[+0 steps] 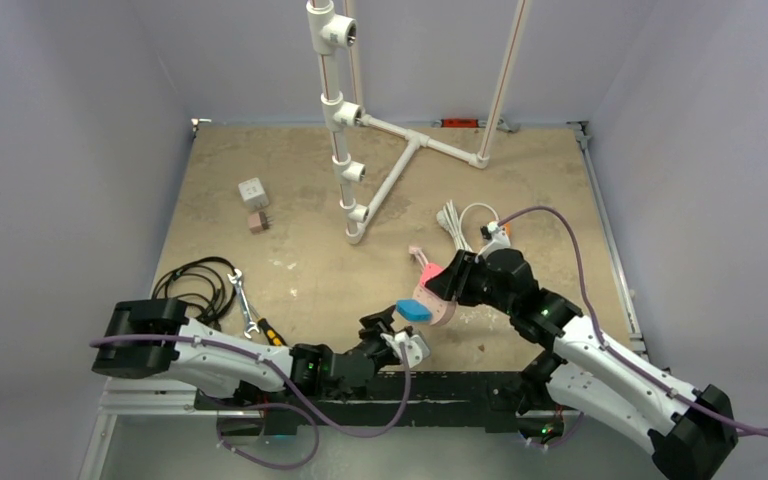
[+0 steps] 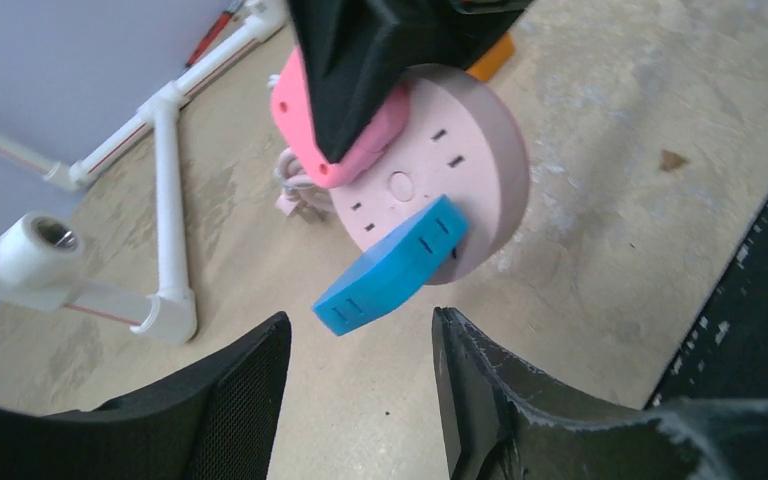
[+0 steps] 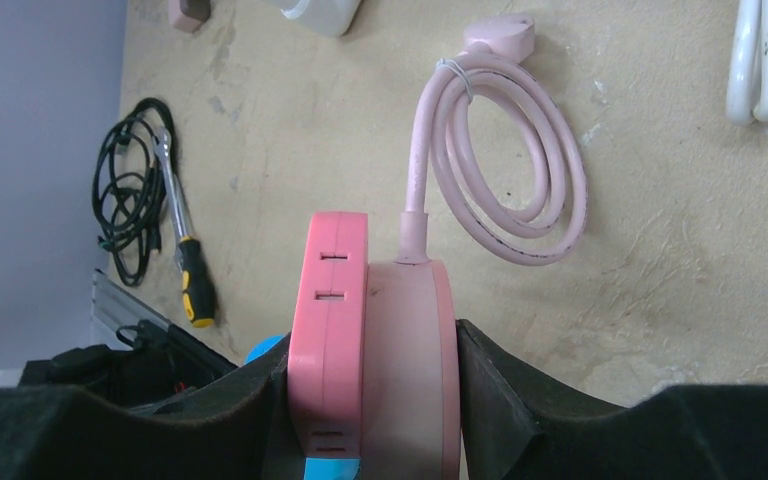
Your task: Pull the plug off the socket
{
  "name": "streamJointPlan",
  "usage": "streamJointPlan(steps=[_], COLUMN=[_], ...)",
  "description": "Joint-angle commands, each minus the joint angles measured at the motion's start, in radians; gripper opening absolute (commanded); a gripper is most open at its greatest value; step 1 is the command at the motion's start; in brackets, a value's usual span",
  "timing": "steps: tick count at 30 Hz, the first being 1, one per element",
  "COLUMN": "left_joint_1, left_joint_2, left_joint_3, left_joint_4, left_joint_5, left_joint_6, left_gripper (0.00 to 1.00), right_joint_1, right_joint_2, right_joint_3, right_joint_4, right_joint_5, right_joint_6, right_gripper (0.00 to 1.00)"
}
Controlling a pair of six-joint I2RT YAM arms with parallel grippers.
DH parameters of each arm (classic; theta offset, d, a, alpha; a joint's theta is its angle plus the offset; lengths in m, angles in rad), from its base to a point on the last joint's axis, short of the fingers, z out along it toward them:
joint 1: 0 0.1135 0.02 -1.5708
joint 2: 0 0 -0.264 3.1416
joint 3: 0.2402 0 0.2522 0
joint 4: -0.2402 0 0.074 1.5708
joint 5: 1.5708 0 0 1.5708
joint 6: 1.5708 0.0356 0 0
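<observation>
A round pink socket [image 3: 410, 360] is held on edge above the table, with my right gripper [image 3: 372, 390] shut on it and on a pink plug [image 3: 328, 320] seated flat against its face. A blue plug [image 2: 390, 268] sticks out of the socket's face [image 2: 480, 150] lower down, tilted toward my left gripper [image 2: 360, 345]. That gripper is open, its fingertips just short of the blue plug's free end and touching nothing. In the top view the blue plug [image 1: 413, 311] lies between the left gripper [image 1: 400, 335] and the right gripper [image 1: 465, 280].
The socket's pink cord [image 3: 520, 150] hangs coiled above the table. A white pipe frame [image 1: 345, 110] stands at the back centre, with a white cable bundle [image 1: 460, 220] beside it. On the left are a white cube adapter [image 1: 252, 190], black cable [image 1: 195, 285], wrench [image 1: 243, 300] and screwdriver [image 1: 270, 332].
</observation>
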Motion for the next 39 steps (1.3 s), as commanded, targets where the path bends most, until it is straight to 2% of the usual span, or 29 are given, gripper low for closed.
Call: streamJointPlan(steps=[1,5,11,17,27,31,37,39], left_joint_1=[0.001,0.001,0.001,0.004,0.029,0.042,0.058,0.062], left_joint_2=[-0.036,-0.004,0.069,0.113,0.154,0.167,0.191,0.194], left_joint_3=[0.084,0.144,0.175,0.190,0.182,0.180,0.169,0.161], left_joint_4=[-0.279,-0.379,-0.371,-0.361,-0.266,-0.241,-0.222,-0.218], left_joint_5=[0.191,0.234,0.194,0.228,0.248,0.275,0.313,0.327], left_joint_6=[-0.028,-0.042,-0.017,-0.017,-0.019,-0.028,-0.060,-0.076], left_gripper=[0.54,0.61,0.62,0.50,0.42,0.33,0.02,0.00], right_joint_1=[0.003,0.003,0.003,0.005,0.012,0.024,0.047,0.052], right_joint_2=[0.023,0.057,0.115,0.141,0.166,0.188,0.209,0.212], right_joint_3=[0.070,0.094,0.148,0.184,0.181,0.186,0.178,0.171], right_joint_4=[0.033,0.023,-0.027,-0.092,-0.107,-0.111,-0.088,-0.075], right_joint_5=[-0.023,-0.053,-0.108,-0.147,-0.195,-0.207,-0.206,-0.200], right_joint_6=[-0.050,-0.089,-0.167,-0.246,-0.282,-0.296,-0.292,-0.286], right_gripper=[0.00,0.00,0.00,0.00,0.00,0.00,0.00,0.00])
